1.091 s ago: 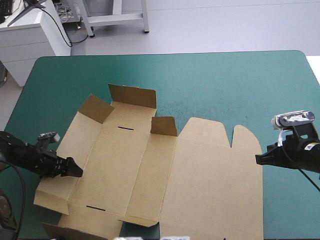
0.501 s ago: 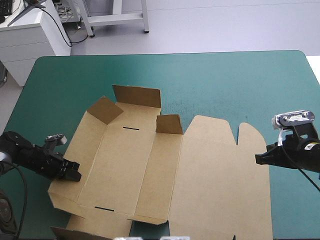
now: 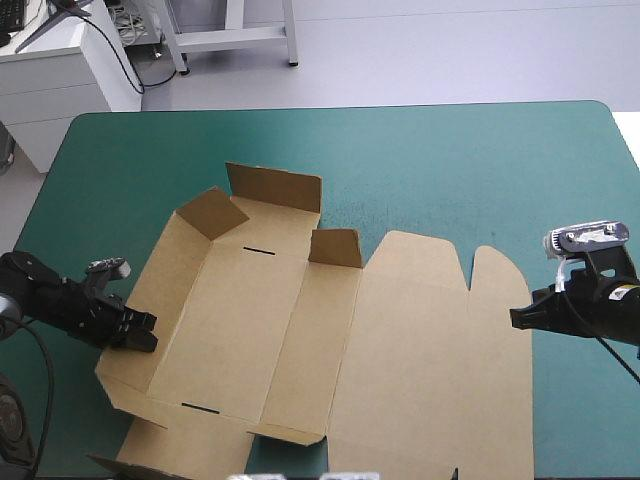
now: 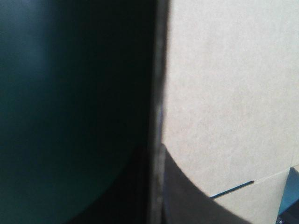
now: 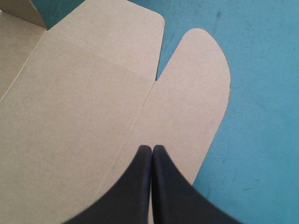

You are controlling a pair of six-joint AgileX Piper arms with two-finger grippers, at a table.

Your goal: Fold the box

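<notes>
The brown box (image 3: 300,330) lies mostly flat on the teal-green cover. Its back wall (image 3: 275,188) and two small corner flaps (image 3: 212,212) stand raised, and the lid (image 3: 430,360) is spread to the right. My left gripper (image 3: 143,335) is shut on the box's left wall edge, which is tilted up off the table. In the left wrist view the board (image 4: 224,93) runs edge-on between the black fingers (image 4: 187,205). My right gripper (image 3: 515,318) is shut and holds nothing. It hovers at the lid's right edge, over the rounded tab (image 5: 196,93).
Teal-green cover (image 3: 450,160) stretches beyond the box to the table's far edge. A near flap of board (image 3: 125,466) reaches the table's front edge. The right gripper is close to the table's right side.
My left gripper has gone from open to shut on the left wall's edge. The sheet slid a little to the right. The right arm has not moved.
</notes>
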